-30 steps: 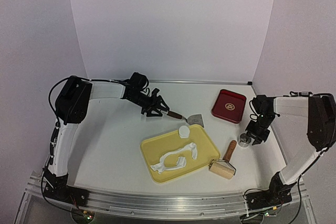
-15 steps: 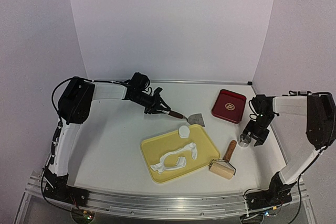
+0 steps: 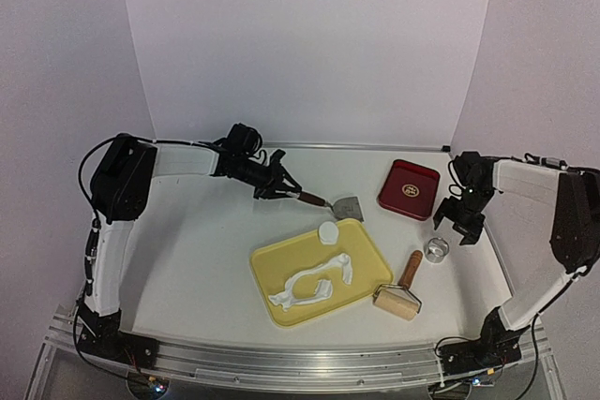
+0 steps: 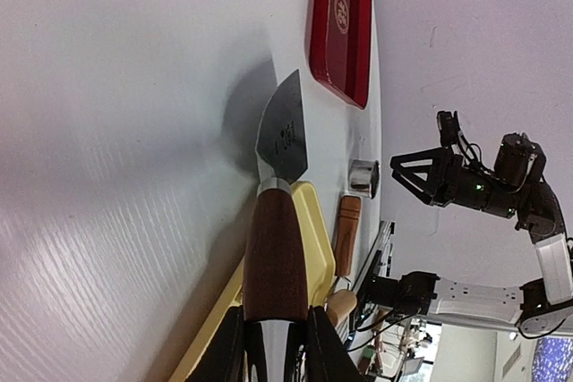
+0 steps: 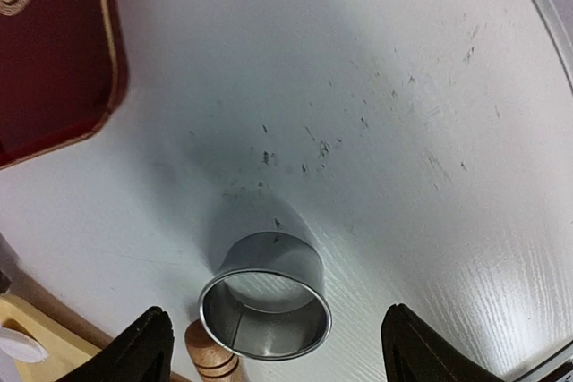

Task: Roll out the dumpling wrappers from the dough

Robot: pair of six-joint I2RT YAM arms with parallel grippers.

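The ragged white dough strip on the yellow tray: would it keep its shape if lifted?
Probably not. The dough strip is thin, with a round hole and narrow necks, so it would likely droop and stretch, perhaps tear. It lies flat against the yellow tray, so it may cling rather than slide.

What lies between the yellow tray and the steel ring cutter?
The roller's wooden handle lies between the yellow tray and the ring cutter, clearest in the top view.

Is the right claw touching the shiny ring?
Apart. The right wrist view shows bare table between the ring and both fingers of the open right gripper.
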